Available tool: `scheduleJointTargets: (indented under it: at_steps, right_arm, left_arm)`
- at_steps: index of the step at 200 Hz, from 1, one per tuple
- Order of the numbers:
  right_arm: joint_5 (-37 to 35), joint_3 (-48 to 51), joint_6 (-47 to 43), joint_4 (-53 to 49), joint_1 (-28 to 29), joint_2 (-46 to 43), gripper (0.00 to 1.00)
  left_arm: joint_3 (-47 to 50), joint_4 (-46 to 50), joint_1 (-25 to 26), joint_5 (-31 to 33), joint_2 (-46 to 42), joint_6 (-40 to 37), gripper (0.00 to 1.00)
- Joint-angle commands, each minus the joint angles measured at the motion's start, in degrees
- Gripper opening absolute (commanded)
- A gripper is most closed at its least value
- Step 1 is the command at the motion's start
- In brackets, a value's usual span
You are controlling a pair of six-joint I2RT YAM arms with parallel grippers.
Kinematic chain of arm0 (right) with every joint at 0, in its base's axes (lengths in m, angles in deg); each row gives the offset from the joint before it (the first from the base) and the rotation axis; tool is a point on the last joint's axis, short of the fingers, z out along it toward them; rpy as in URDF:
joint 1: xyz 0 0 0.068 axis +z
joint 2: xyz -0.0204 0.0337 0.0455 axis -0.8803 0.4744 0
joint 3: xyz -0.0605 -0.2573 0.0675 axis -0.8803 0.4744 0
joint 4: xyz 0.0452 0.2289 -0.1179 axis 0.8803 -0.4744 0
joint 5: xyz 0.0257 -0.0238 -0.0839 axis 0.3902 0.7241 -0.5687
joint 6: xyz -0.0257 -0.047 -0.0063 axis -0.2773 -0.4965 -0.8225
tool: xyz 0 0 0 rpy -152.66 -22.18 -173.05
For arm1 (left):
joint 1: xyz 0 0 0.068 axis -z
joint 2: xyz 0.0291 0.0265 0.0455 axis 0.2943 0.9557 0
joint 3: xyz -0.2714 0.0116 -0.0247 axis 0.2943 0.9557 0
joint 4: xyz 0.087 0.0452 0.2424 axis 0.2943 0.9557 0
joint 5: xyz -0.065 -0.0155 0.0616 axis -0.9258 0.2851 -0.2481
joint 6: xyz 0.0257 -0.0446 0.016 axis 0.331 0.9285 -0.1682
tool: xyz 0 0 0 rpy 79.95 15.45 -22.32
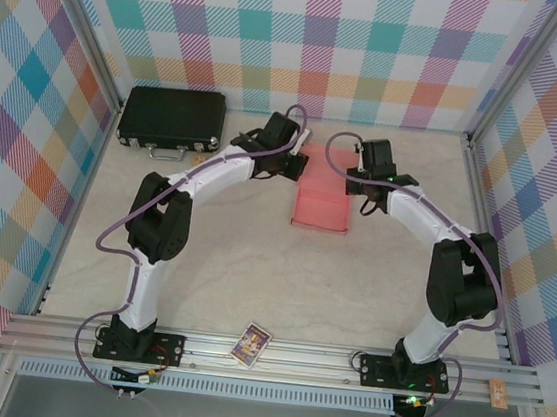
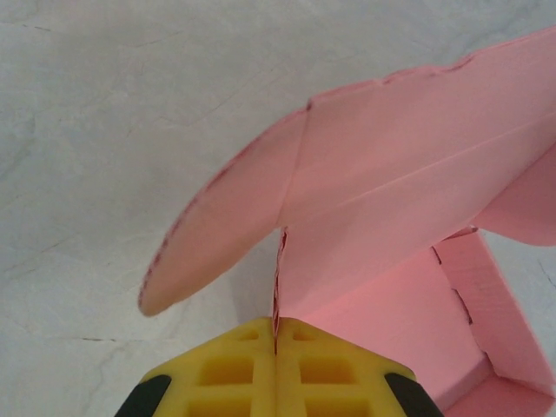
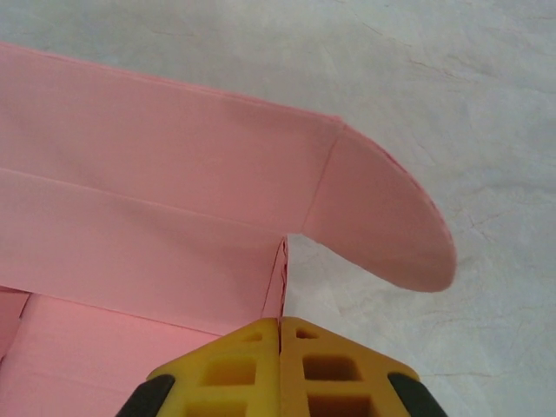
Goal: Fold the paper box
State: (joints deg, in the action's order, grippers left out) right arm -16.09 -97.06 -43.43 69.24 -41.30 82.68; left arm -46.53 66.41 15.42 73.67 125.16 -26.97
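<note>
"Just right of the black case (image 1: 171,119), on the counter (image 1: 250,286), sits the paper box (image 1: 322,198): thin pink card, smooth, creased in straight lines, with a rounded flap (image 2: 217,234) curling off at each end."

"And your claws?"

"My left claw (image 2: 276,339) is pinched fully closed on a thin upright wall of that card, on the side nearer the case. My right claw (image 3: 280,330) grips the same way on the side away from it."

"The surface?"

"Pale, marbled, matte. Pastel plaid walls (image 1: 308,41) surround it, edged by aluminium rails (image 1: 292,356)."
</note>
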Motion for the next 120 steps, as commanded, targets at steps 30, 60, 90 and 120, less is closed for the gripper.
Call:
scheduleJointTargets:
  at_steps: [30,60,90,120]
  right_arm:
    - [-8.1,4.2,6.4,6.4,2.7,-3.1,0.00]
    - [-11.3,5.8,8.0,8.1,4.1,-4.2,0.00]
    - [-14.7,7.2,9.8,9.1,5.7,-4.8,0.00]
    - [-17.7,9.3,11.1,11.1,7.2,-5.4,0.00]
  left_arm:
    - [6.9,-12.4,1.7,6.1,-5.1,5.3,0.01]
    - [10.6,-16.2,2.5,8.6,-7.1,7.0,0.01]
    - [13.4,-18.8,3.2,9.9,-8.3,8.7,0.02]
    - [17.4,-22.3,4.4,12.0,-9.4,9.1,0.02]
